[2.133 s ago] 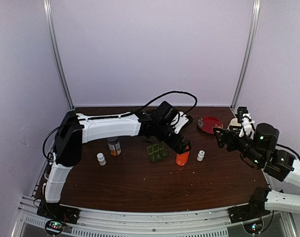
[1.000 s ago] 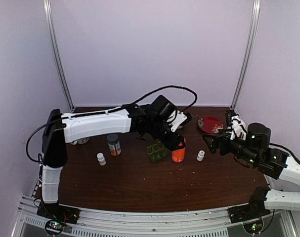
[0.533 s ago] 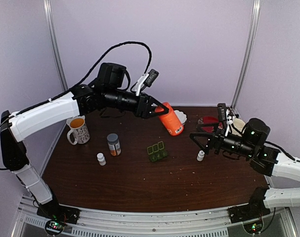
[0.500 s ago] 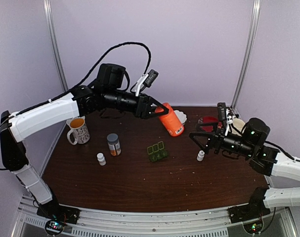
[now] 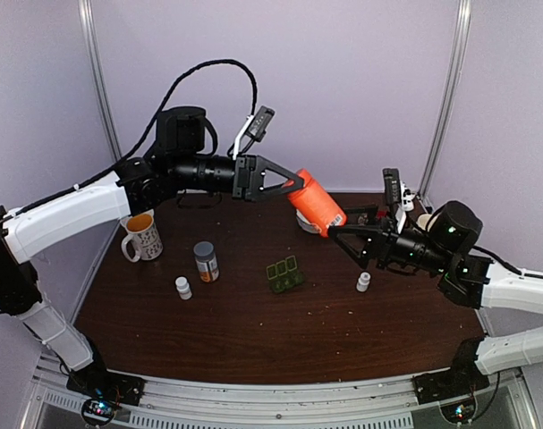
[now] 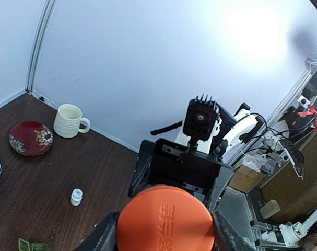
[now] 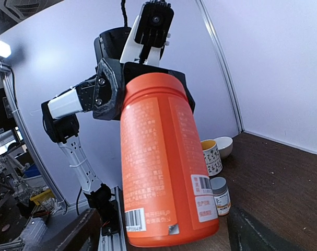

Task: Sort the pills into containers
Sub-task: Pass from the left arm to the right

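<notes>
The dark-green three-cell plastic pill box (image 5: pixel 284 273) sat near the middle of the brown wooden table (image 5: pixel 253 349), its contents too small to make out. Over the table's far side, the left end effector (image 5: pixel 291 185) clenched a tilted orange plastic bottle (image 5: pixel 316 204). The right end effector (image 5: pixel 343 241) was released, its fingers flanking the bottle's lower end. Lilac walls enclosed the table.

Your overhead view is lit softly and evenly. The counter (image 5: pixel 253 331) reads dark, shadows under the arms are faint, and nothing glares. On the left wrist camera, 1 hot white patch blows out the wall (image 6: pixel 148 63) at upper right, and the orange bottle (image 6: pixel 163 222) looms close and slightly soft. On the right wrist camera a lamp flares at the left edge. The right end effector (image 7: pixel 158 238) shows its fingers (image 7: pixel 74 235) as dark blurs, while the bottle's label stays fairly sharp.
</notes>
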Controlling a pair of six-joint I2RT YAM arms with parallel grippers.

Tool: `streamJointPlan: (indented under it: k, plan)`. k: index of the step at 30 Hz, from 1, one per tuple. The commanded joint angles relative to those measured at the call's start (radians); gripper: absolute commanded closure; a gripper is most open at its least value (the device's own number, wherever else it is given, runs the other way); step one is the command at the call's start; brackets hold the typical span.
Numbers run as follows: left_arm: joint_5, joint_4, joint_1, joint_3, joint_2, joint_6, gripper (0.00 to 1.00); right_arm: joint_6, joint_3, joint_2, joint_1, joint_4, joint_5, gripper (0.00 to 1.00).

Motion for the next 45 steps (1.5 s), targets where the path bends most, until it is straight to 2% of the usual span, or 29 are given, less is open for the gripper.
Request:
streamJointPlan:
  k: [1, 13, 19, 23, 26, 30, 33, 37, 38, 39, 42, 43, 45]
  plan:
    - [0.05, 0.125, 0.006, -0.013, -0.022, -0.049, 0.61, -0.015, 0.05, 0.021, 0.018, 0.027, -0.006, 0.17]
    - [0.061, 0.148, 0.006, -0.038, -0.029, -0.062, 0.61, -0.046, 0.087, 0.052, 0.04, -0.016, -0.003, 0.45]
    - [0.045, 0.126, 0.006, -0.027, -0.028, -0.066, 0.61, -0.18, 0.133, 0.057, 0.073, -0.168, 0.042, 0.57]
    - [-0.029, -0.013, 0.009, 0.019, -0.01, -0.064, 0.61, -0.363, 0.158, 0.046, 0.137, -0.305, 0.229, 0.6]
    - [-0.09, -0.108, 0.015, 0.042, -0.005, -0.115, 0.6, -0.501, 0.156, 0.04, 0.193, -0.349, 0.446, 0.65]
    - [-0.086, -0.059, 0.017, -0.013, -0.008, -0.277, 0.57, -0.634, 0.132, 0.035, 0.259, -0.329, 0.674, 0.69]
    - [-0.072, 0.032, 0.017, -0.067, -0.008, -0.381, 0.56, -0.7, 0.13, 0.044, 0.291, -0.32, 0.754, 0.71]
    - [-0.097, 0.036, 0.019, -0.074, -0.002, -0.413, 0.53, -0.768, 0.134, 0.066, 0.333, -0.319, 0.844, 0.73]
    - [-0.099, 0.038, 0.02, -0.073, -0.004, -0.413, 0.5, -0.768, 0.135, 0.069, 0.334, -0.32, 0.845, 0.74]
    - [-0.103, 0.044, 0.021, -0.073, -0.007, -0.408, 0.43, -0.76, 0.135, 0.07, 0.334, -0.32, 0.845, 0.74]
    - [-0.129, 0.069, 0.023, -0.095, -0.041, -0.355, 0.1, -0.707, 0.131, 0.055, 0.331, -0.32, 0.788, 0.75]
    - [-0.142, 0.081, 0.026, -0.11, -0.057, -0.334, 0.04, -0.683, 0.13, 0.049, 0.327, -0.321, 0.756, 0.76]
    - [-0.163, 0.113, 0.039, -0.138, -0.086, -0.275, 0.02, -0.632, 0.133, 0.039, 0.311, -0.332, 0.684, 0.76]
